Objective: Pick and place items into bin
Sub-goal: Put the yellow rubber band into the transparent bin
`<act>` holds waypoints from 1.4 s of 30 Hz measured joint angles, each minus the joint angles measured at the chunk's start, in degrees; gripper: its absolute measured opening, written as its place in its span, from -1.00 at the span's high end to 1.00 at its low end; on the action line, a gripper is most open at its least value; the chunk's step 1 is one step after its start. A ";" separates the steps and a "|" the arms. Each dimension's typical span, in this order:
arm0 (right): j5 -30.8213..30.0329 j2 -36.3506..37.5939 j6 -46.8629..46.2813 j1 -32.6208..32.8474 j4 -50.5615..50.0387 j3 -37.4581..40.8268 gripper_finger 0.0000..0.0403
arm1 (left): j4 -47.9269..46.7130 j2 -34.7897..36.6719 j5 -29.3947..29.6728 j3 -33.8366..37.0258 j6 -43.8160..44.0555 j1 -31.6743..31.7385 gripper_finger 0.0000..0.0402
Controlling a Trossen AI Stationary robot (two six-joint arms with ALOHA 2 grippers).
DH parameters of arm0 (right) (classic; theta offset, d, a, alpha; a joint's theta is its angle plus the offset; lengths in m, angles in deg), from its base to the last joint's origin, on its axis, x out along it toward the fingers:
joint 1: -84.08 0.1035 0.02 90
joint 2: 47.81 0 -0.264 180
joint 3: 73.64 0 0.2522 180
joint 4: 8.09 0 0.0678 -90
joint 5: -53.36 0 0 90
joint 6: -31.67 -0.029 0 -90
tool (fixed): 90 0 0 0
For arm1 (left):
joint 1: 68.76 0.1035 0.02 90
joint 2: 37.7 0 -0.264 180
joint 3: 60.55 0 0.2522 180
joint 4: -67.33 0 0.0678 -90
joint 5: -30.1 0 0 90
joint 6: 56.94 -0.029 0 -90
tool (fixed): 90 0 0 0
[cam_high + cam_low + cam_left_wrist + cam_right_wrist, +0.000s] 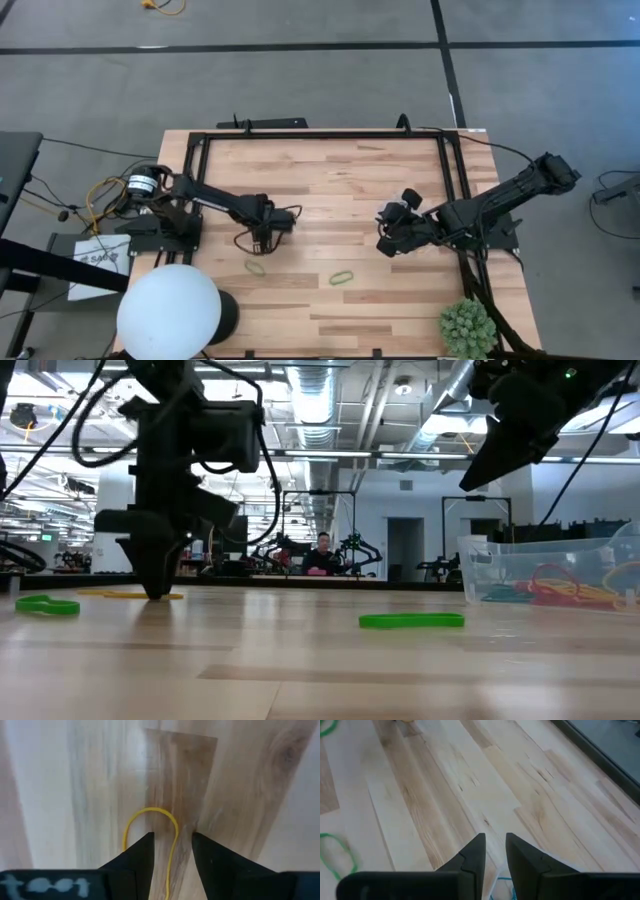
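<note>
Nearest thing: green band (411, 620) lying flat on the desk (300, 670), closest to the low camera and untouched.
Step in hand: left pincer (172, 845) is down at the desk surface, jaws narrowly apart, with one side of a yellow band (150, 815) running between its fingertips; I judge it is about to pinch this loop.
Doing it well: close only once the strand sits square between both tips, keep the tips touching the wood so the thin rubber cannot slip under, then lift straight up.
Other items: second green band (47, 604) lies on the desk near the left pincer.
Bin: clear bin (545, 570) stands under the right arm, already holding a tangle of red, green and yellow bands.
Right pincer: right pincer (495, 851) hangs above the bin, jaws narrowly apart, holding nothing.
</note>
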 joint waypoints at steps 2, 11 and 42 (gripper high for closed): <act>0.02 0.00 -0.01 0.00 0.02 0.00 0.64 | 0.50 0.08 -2.67 0.40 -2.34 1.89 0.35; 0.04 0.00 0.00 0.00 0.00 0.00 0.64 | 1.07 0.08 -11.39 0.56 -2.18 8.12 0.35; 9.46 -6.36 24.33 -6.44 20.25 0.00 0.64 | 2.81 -1.23 -0.88 -16.76 2.68 -4.55 1.00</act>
